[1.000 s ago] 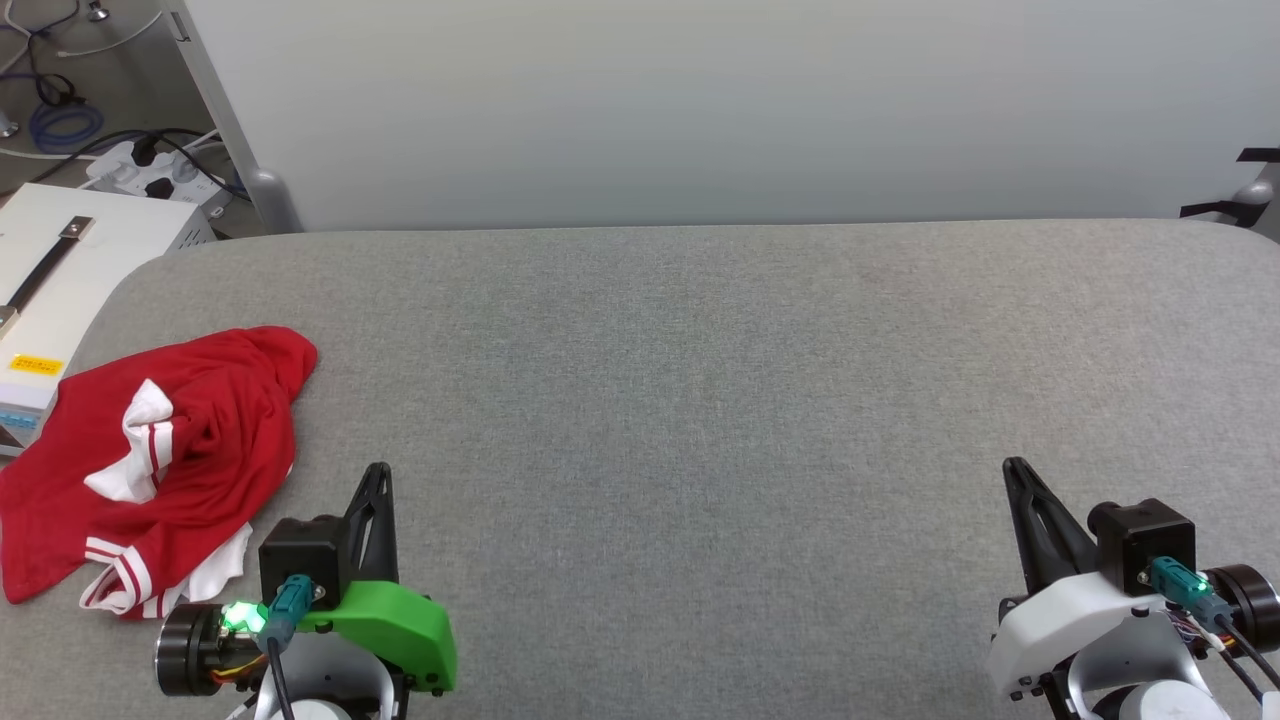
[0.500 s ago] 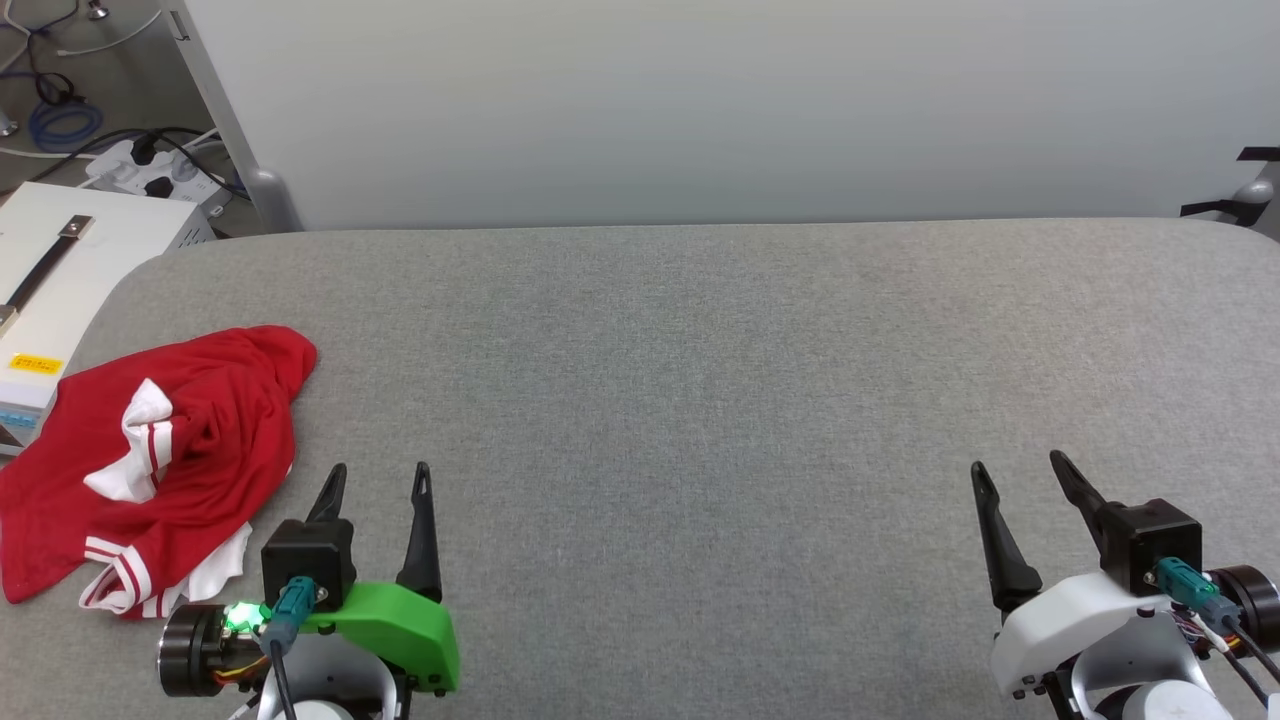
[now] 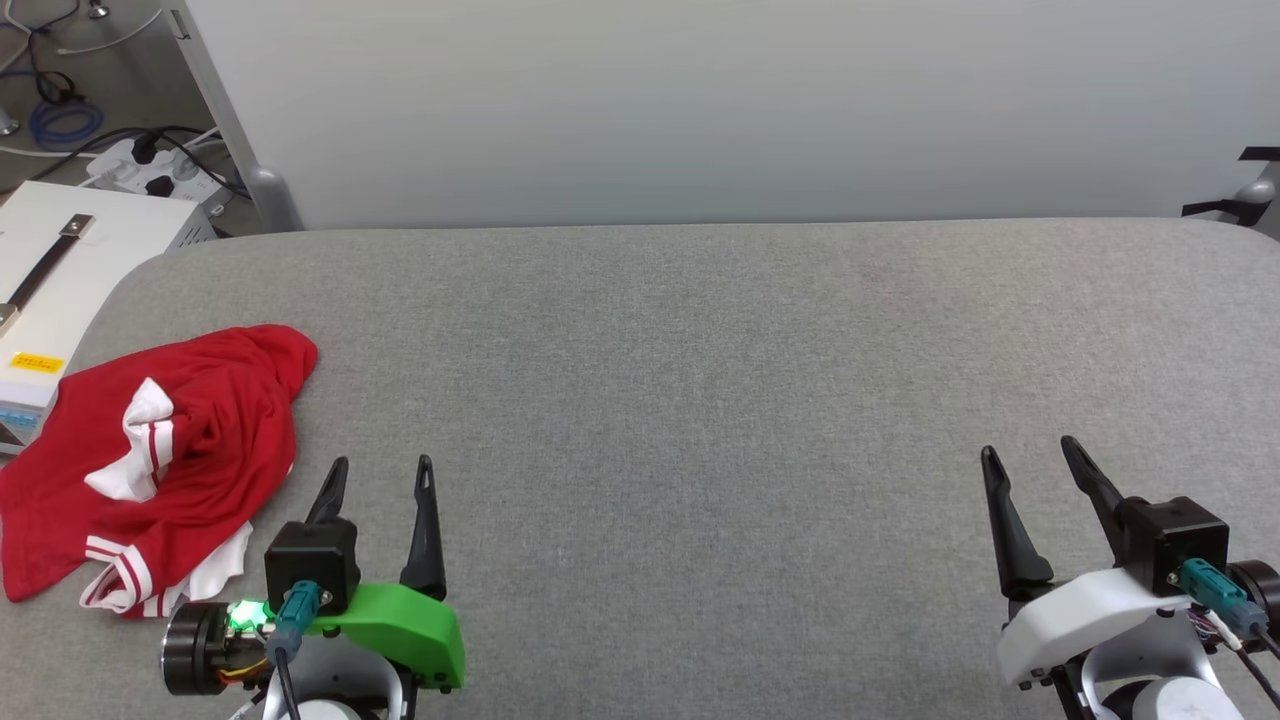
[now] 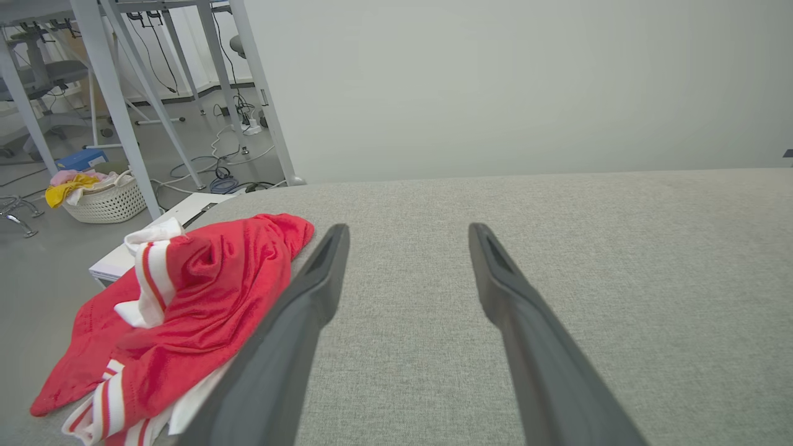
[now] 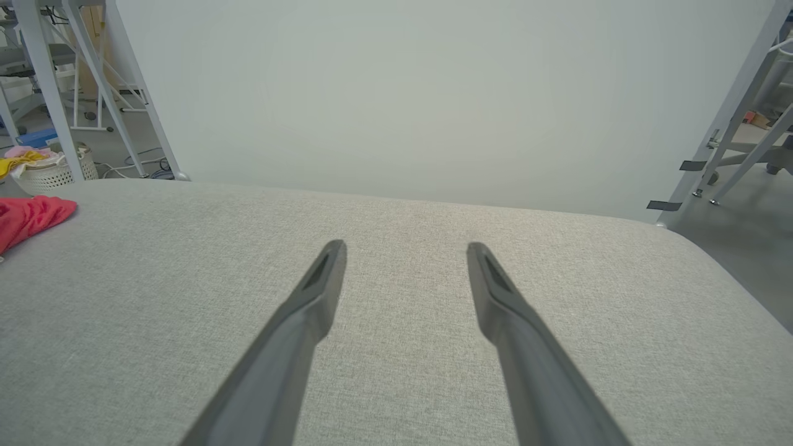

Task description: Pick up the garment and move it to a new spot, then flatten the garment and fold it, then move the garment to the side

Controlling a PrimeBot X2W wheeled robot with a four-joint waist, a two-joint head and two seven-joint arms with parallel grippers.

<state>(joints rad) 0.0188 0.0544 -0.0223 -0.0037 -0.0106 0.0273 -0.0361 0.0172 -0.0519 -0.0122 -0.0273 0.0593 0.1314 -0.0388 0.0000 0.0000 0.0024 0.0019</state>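
The garment point(image 3: 170, 450) lies crumpled at the left edge of the grey padded table point(image 3: 700, 380), red with white striped sleeve trim showing. In the left wrist view the garment point(image 4: 204, 297) sits just left of my fingers. My left gripper point(image 3: 382, 468) hovers open to the right of the heap, near the front edge, with nothing between its fingers. My right gripper point(image 3: 1030, 450) stands open at the front right over bare cloth. The right wrist view catches a red corner of the garment point(image 5: 31, 217) at its far left, beyond the open right gripper point(image 5: 406, 248).
A white box point(image 3: 60, 280) with a black strap stands off the table's left edge, with a power strip point(image 3: 150, 170) and cables behind it. A pale wall panel point(image 3: 700, 100) backs the table. A laundry basket point(image 4: 102, 198) sits on the floor.
Both grippers went from shut to open. The right gripper has barely moved. The garment has not moved.
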